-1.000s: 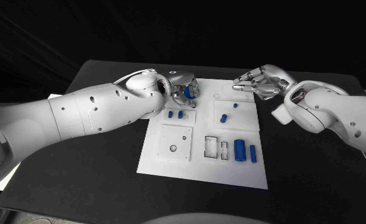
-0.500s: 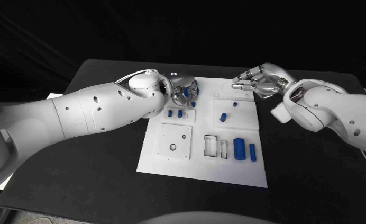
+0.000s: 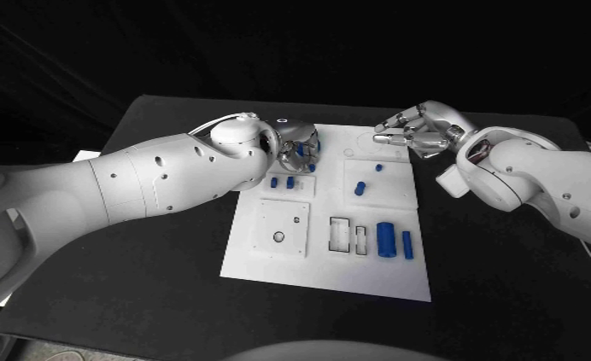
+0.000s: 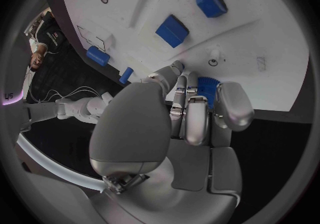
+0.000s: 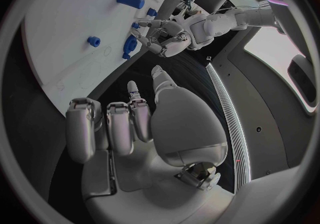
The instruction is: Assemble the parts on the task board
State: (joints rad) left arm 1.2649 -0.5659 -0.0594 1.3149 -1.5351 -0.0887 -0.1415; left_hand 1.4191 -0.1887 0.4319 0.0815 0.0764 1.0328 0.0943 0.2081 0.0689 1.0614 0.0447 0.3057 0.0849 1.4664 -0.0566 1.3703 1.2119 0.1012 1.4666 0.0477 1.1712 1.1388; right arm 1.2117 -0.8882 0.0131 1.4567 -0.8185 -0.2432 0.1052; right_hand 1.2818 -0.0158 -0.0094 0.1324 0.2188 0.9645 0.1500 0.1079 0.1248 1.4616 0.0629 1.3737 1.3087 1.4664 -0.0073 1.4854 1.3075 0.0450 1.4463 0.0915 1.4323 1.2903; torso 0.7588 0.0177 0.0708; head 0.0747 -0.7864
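Note:
The white task board (image 3: pixel 323 269) lies in the middle of the black table. My left hand (image 3: pixel 295 146) hovers over the board's far left corner, fingers curled around a ridged blue part (image 4: pixel 208 86), which also peeks out between the fingers (image 3: pixel 311 154). My right hand (image 3: pixel 417 132) hangs by the board's far right corner with fingers curled in on nothing (image 5: pixel 127 122). Two small blue parts (image 3: pixel 273 182) sit just in front of the left hand. A blue peg (image 3: pixel 361 189) and a tiny blue piece (image 3: pixel 378 169) lie towards the right.
A blue cylinder (image 3: pixel 387 241) and a slim blue bar (image 3: pixel 407 246) lie at the board's right, beside two rectangular slots (image 3: pixel 340 235). A raised square plate with holes (image 3: pixel 282 229) occupies the board's left. Black table (image 3: pixel 148 293) surrounds the board.
My left hand has turned a little over the board's corner, so less of the blue part shows between its fingers. The right hand has barely moved.

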